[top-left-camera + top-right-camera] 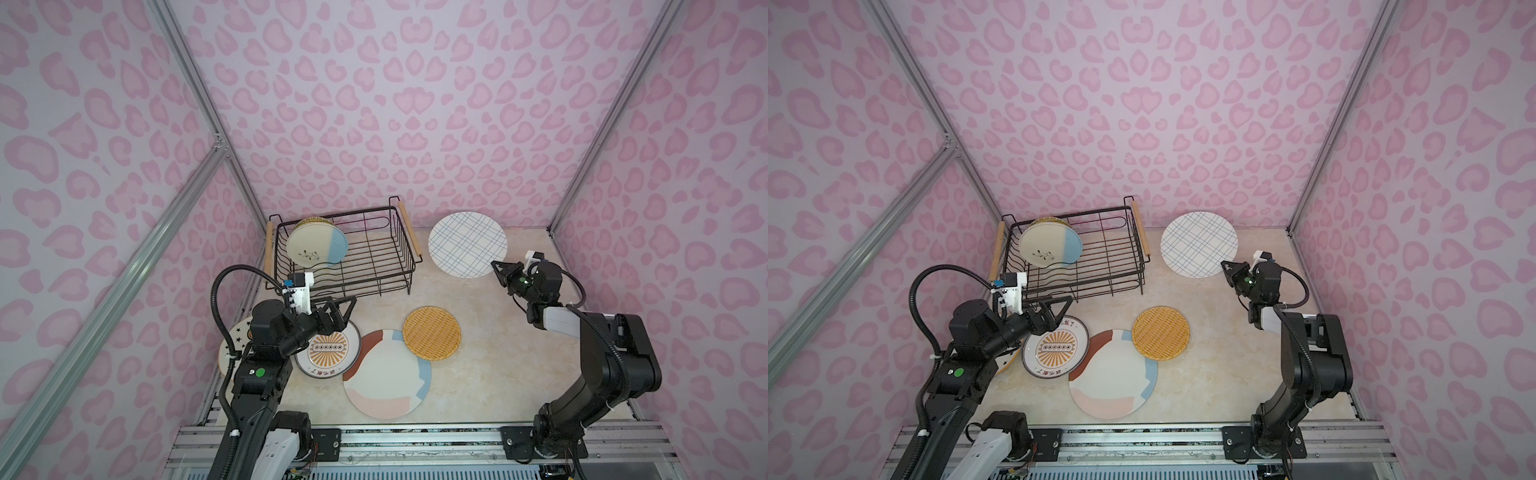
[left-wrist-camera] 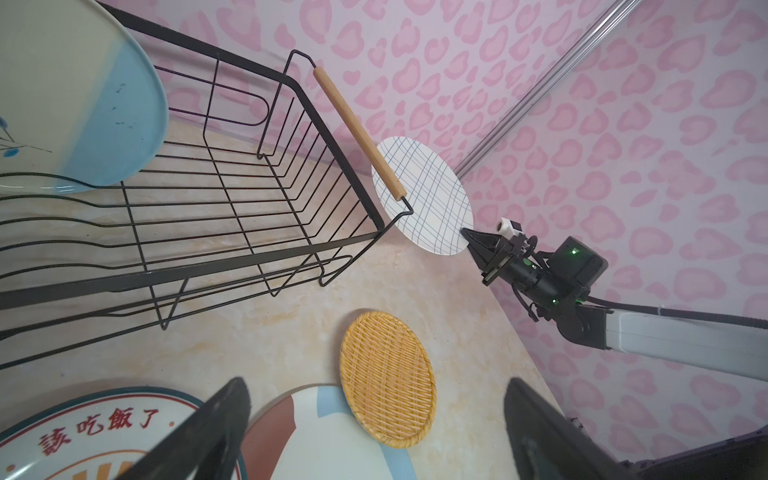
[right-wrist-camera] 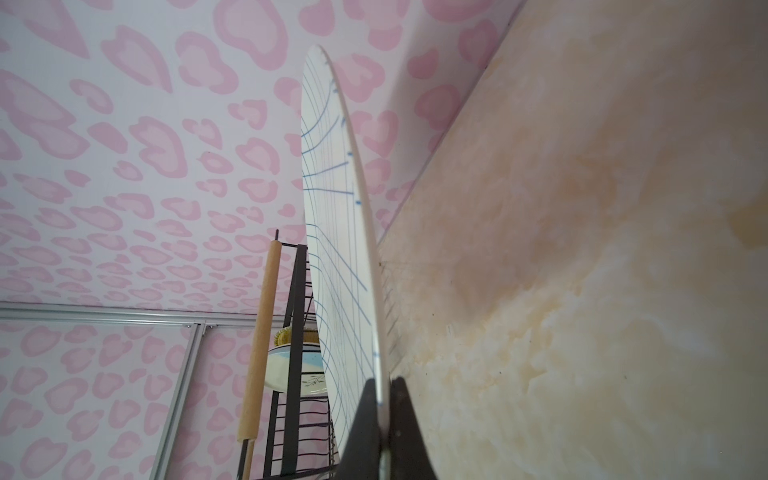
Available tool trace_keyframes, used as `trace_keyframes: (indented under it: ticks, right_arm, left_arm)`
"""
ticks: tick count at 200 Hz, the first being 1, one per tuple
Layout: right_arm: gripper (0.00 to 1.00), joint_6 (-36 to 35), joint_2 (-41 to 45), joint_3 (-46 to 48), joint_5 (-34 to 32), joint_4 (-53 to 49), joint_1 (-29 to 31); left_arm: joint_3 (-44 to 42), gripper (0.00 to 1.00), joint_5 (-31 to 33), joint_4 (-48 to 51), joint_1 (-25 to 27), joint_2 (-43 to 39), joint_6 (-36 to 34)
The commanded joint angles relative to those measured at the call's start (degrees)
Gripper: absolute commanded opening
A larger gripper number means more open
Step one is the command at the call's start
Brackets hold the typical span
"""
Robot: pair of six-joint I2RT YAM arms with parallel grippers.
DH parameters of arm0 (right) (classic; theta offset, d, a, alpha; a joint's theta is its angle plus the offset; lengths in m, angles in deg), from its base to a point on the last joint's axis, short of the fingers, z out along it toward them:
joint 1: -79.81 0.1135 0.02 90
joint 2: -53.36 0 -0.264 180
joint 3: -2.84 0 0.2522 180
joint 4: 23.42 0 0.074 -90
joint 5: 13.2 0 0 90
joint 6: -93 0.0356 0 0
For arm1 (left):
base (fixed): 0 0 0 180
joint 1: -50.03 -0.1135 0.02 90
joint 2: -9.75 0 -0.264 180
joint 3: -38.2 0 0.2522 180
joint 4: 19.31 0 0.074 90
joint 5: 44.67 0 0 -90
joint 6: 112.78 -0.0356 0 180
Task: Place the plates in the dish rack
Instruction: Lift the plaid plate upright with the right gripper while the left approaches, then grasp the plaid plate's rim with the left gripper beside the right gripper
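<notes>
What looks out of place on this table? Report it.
Nothing is spilled or broken. The orange woven plate lies partly on the rim of the pastel-patch plate, so it probably sits tilted. The right gripper grips the grid-line plate by its rim.

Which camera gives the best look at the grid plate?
Both top views: the grid plate shows its full round face, the right gripper shut on its rim. The left wrist view has it small, partly behind the rack's handle. The right wrist view sees it nearly edge-on.
</notes>
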Motion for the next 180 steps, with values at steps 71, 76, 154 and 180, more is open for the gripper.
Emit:
trace_keyframes:
  ticks: [71,76,154,180]
  right_arm:
    - [0.0,-8.5,11.92,-9.34,3.35,-11.53,3.16]
    - [0.0,-8.25,12.11,-9.58,3.57,-11.64,3.51]
    - [0.0,-4.13,13.91,-10.34,5.21,-10.06,11.2]
    - [0.0,-4.09,14.52,-9.8,5.56,-10.31,12.42]
  left_arm:
    - [14.04,0.98,-8.56,-3.53,1.55,14.5,-1.36]
    - [14.79,0.98,-8.64,-3.66,1.91,15.36,-1.43]
    - [27.35,0.95,-7.17,-9.09,7.08,35.1,-1.0]
    - [33.29,0.93,-5.71,-8.86,7.09,42.94,-1.31]
